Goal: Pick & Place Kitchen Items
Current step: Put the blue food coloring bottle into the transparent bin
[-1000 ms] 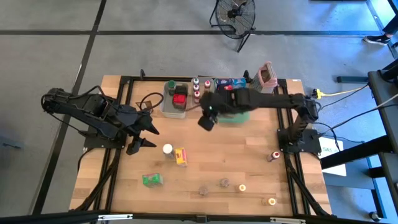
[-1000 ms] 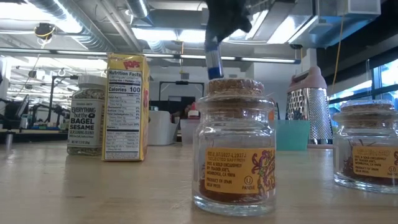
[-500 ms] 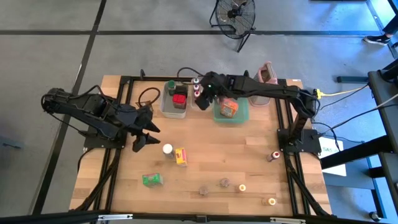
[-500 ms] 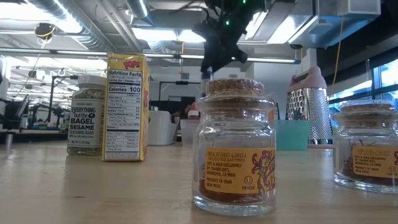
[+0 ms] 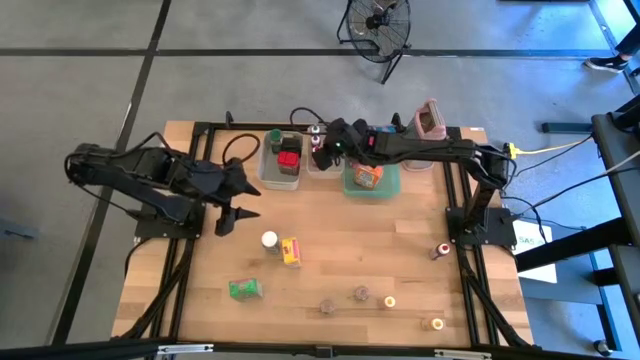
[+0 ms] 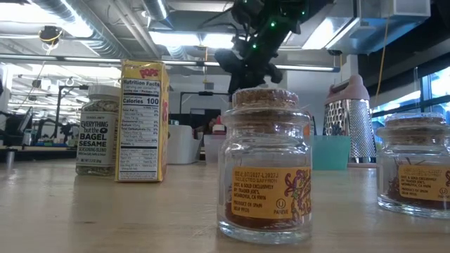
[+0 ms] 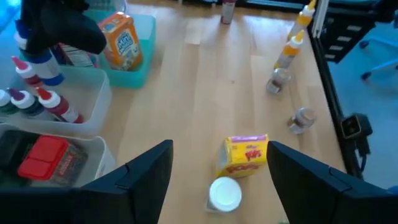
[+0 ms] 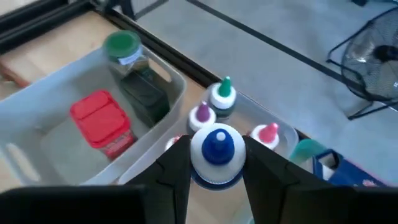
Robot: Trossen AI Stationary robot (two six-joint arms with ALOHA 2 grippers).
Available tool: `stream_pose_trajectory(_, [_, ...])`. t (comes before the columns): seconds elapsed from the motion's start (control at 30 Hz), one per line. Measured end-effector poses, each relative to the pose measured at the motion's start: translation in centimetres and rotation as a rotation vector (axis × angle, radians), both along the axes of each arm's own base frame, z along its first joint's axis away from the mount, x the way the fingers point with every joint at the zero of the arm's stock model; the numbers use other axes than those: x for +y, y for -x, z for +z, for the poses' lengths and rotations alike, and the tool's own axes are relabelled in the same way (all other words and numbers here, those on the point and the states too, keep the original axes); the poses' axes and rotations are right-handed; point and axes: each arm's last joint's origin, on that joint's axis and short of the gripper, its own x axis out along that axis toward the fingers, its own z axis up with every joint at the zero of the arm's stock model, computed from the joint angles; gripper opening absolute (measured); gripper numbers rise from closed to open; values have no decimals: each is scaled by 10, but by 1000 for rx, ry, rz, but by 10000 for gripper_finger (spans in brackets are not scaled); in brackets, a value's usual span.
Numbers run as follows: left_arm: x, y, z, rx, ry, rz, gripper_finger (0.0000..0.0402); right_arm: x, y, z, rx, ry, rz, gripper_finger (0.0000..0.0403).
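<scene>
Now my right gripper [image 8: 216,163] holds a blue-capped bottle [image 8: 217,154] over the tub [image 8: 283,138] of little bottles at the back of the worktop [image 5: 330,255]. My left gripper [image 7: 219,167] hangs wide apart above a yellow box [image 7: 245,154] and a white-capped jar [image 7: 225,193], touching neither.

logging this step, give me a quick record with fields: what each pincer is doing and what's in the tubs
right pincer: shut on a blue-capped bottle, over the bottle tub at the table's far edge
left pincer: open, empty, above the yellow box and white-lidded jar
bottle tub: green-, purple- and red-capped bottles
grey tub: red box, green-lidded jar
teal tray: orange box
</scene>
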Motion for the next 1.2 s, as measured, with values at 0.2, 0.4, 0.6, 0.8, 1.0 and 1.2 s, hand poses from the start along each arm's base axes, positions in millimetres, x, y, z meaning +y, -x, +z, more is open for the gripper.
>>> stream_pose_trajectory(0.2, [8,10,2,6,-24,13,255,-3,2,-7,-22,-14,-46,116])
stream_pose_trajectory(0.4, [12,15,2,13,-30,28,255,-9,8,-17,-37,-43,-132,116])
stream_pose_trajectory(0.6, [12,16,2,16,-33,29,255,-9,10,-25,-15,-50,-138,116])
stream_pose_trajectory(0.8, [12,16,2,16,-46,21,255,-10,4,-43,23,-71,-125,116])
stream_pose_trajectory(1.0, [12,16,2,16,-46,21,255,-12,-2,-55,47,-69,-104,116])
stream_pose_trajectory(1.2, [12,16,2,17,-41,25,255,-15,-1,-57,56,-70,-112,116])
